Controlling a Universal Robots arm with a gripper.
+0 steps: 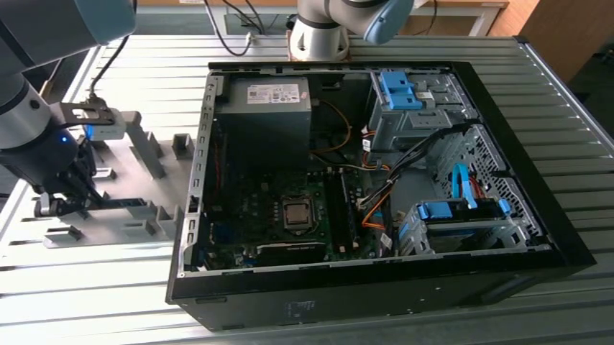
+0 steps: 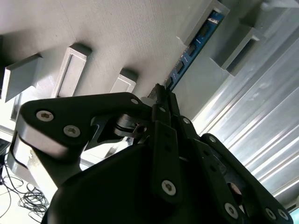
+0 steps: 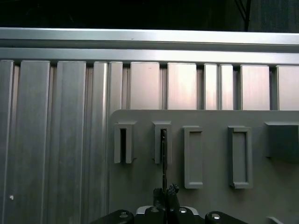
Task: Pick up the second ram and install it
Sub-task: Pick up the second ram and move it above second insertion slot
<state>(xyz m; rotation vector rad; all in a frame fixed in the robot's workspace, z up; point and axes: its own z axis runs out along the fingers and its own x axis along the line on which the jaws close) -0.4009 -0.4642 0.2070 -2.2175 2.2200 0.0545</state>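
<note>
I'm down over the grey holder plate [image 1: 120, 167], on the exterior view's left of the open computer case [image 1: 537, 241] and well apart from it. My gripper [image 2: 161, 93] is clenched on the second ram [image 2: 196, 44]. It pinches about the middle of the bluish-green stick, which stands on edge in its grey holder blocks [image 2: 236, 44]. In the first wrist view the stick [image 3: 163, 161] is a thin dark line running from my gripper [image 3: 167, 192] into a slotted block [image 3: 162, 127]. By my judgement it's seated there, not lifted free.

The grip worries me. It sits near the middle of the stick, not the end, but any pull that isn't straight out could tilt the stick and jam it in the slot. The board is thin, so the hold is narrow and could slip or twist. A skewed stick wouldn't line up with the black motherboard slots [image 1: 338, 208].
</note>
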